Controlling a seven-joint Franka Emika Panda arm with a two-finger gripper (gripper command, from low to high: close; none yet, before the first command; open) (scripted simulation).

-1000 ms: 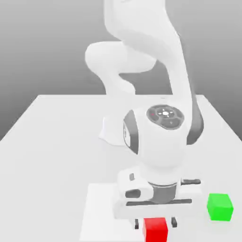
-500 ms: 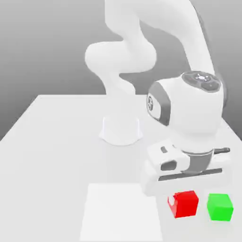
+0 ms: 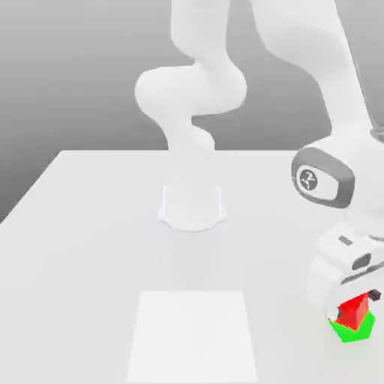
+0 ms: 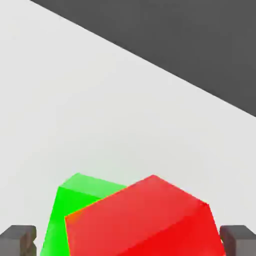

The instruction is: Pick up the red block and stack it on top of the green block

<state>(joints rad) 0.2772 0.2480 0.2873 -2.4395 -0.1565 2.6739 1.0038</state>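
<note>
Fingers (image 4: 240, 241) observed wide apart, one on either side of the red block (image 3: 353, 310). Red block seen tilted, in contact with the green block (image 3: 355, 331) below it, near the exterior view's right. Green block also tilted. A white square (image 3: 193, 337) is seen on the desk (image 3: 90, 262), well apart from both.

In the exterior view, the smooth white robot arm (image 3: 349, 172) is cut off by the top and right edges, and the plain bright-green cube (image 3: 354, 331) is partly hidden behind the plain bright-red cube (image 3: 353, 311). In the hand view, the bottom edge crops both cubes, and red covers part of the green.
</note>
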